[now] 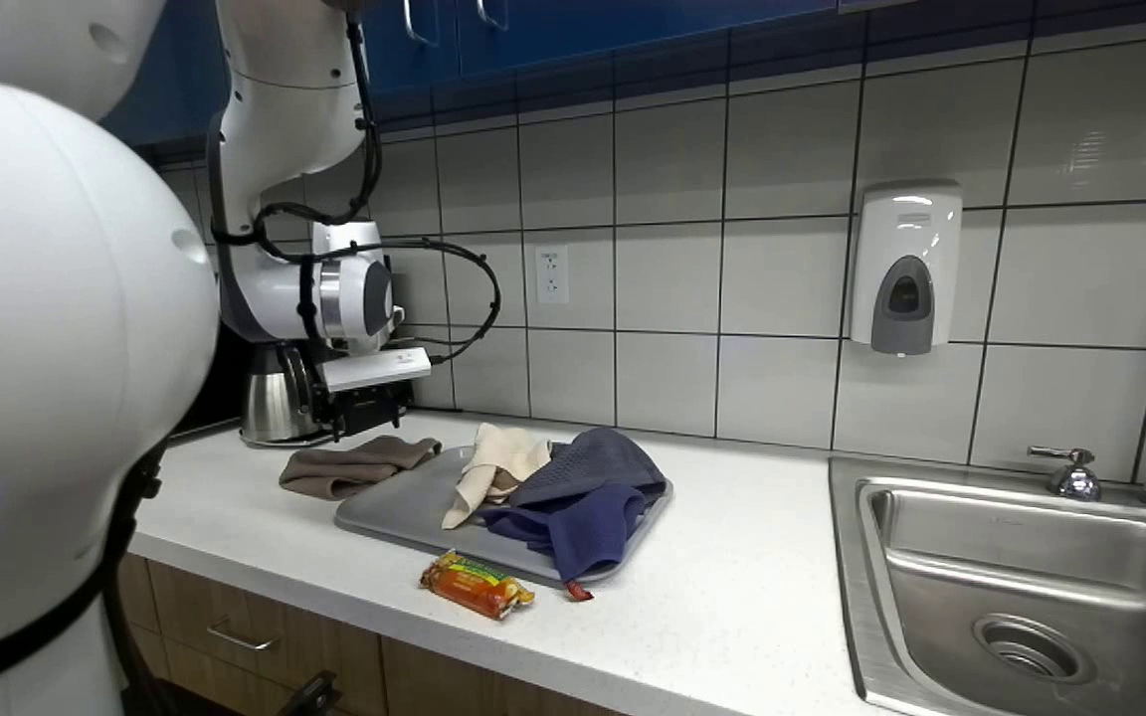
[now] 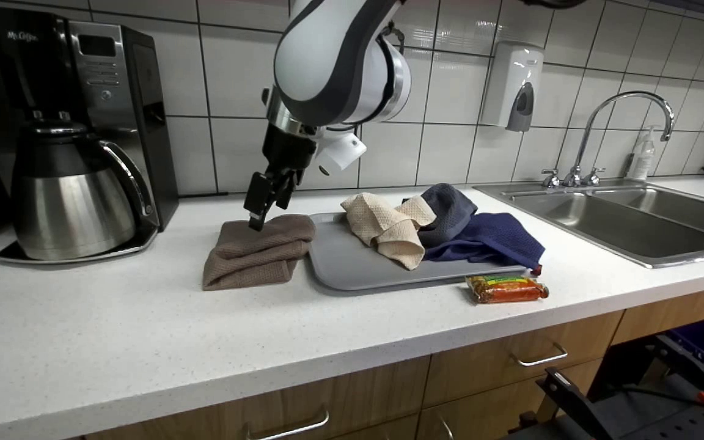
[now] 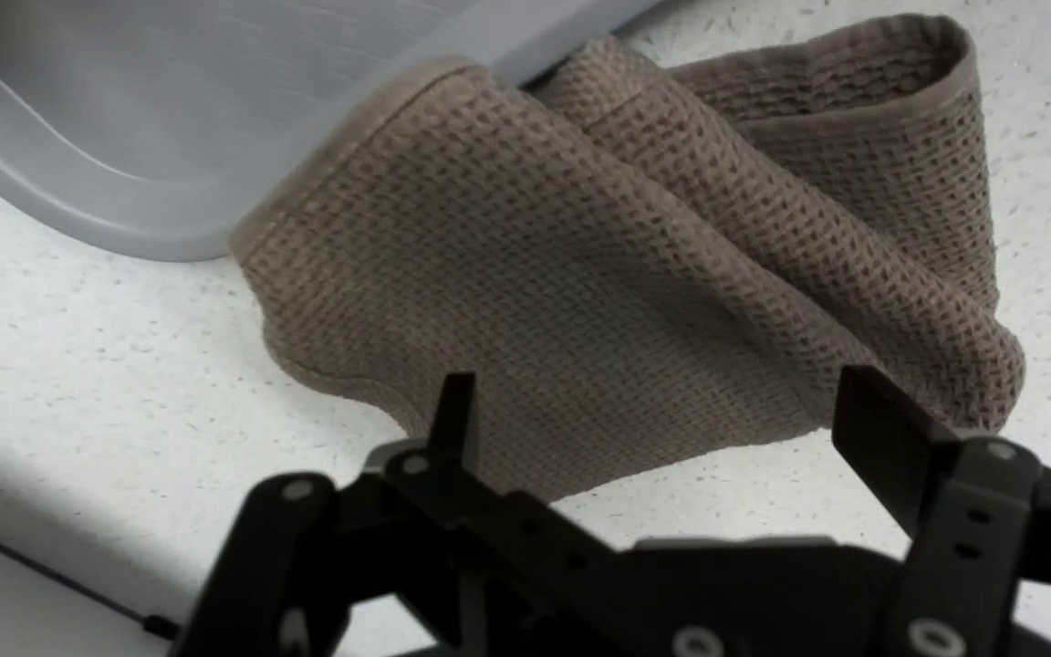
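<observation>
My gripper point(image 3: 659, 379) is open and empty, its two black fingers wide apart over the edge of a folded brown waffle-weave cloth point(image 3: 525, 274). In both exterior views the gripper point(image 2: 269, 211) point(image 1: 369, 423) hangs just above the brown cloth point(image 2: 257, 253) point(image 1: 354, 467); I cannot tell whether a fingertip touches it. The cloth lies on the counter against a grey tray point(image 2: 352, 278) point(image 1: 394, 512), lapping its rim in the wrist view point(image 3: 170, 100). On the tray lie a crumpled cream cloth point(image 2: 382, 226), a dark grey cloth point(image 2: 450, 211) and a navy cloth point(image 2: 489, 238).
An orange-red snack packet point(image 2: 508, 289) lies by the counter's front edge, near a small red piece point(image 1: 578, 591). A coffee maker point(image 2: 144, 116) with a steel carafe point(image 2: 74, 211) stands beside the arm. A sink point(image 1: 857, 557) and a wall soap dispenser point(image 1: 906, 229) are farther along.
</observation>
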`<state>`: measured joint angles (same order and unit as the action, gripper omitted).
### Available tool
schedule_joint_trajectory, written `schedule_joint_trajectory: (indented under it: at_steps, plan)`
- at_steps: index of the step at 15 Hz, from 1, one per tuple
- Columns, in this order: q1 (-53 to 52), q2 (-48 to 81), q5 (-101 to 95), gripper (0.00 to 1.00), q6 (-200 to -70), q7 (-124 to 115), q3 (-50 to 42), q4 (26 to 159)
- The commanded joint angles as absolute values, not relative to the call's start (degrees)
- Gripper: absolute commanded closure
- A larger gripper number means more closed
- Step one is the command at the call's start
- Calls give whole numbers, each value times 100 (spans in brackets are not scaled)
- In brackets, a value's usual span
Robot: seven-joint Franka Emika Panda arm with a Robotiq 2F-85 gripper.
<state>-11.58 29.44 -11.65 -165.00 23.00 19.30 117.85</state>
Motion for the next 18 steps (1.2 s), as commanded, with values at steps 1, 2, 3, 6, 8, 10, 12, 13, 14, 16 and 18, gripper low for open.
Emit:
schedule_joint_trajectory:
  at_steps: [1, 2, 3, 6, 8, 10, 12, 13, 14, 16, 18]
  plan:
    - [-829, 3195, -1134, 0, -16304, 2956, 2288, 11529]
    - [-779, 3235, -1132, 0, -16278, 3078, 2357, 11506]
    - [-771, 3266, -1162, 0, -16283, 3154, 2383, 11512]
    - [-737, 3268, -1213, 0, -16244, 3393, 2500, 11568]
    - [-723, 3220, -1217, 0, -16219, 3558, 2569, 11654]
    - [-733, 3211, -1211, 0, -16153, 3705, 2588, 11678]
    - [-761, 3222, -1203, 0, -16092, 3807, 2558, 11685]
    - [-778, 3233, -1201, 0, -16053, 3837, 2535, 11678]
    - [-793, 3241, -1200, 0, -16023, 3866, 2516, 11675]
    - [-829, 3285, -1194, 0, -15971, 3902, 2480, 11637]
    - [-899, 3344, -1235, 0, -15979, 3882, 2408, 11586]
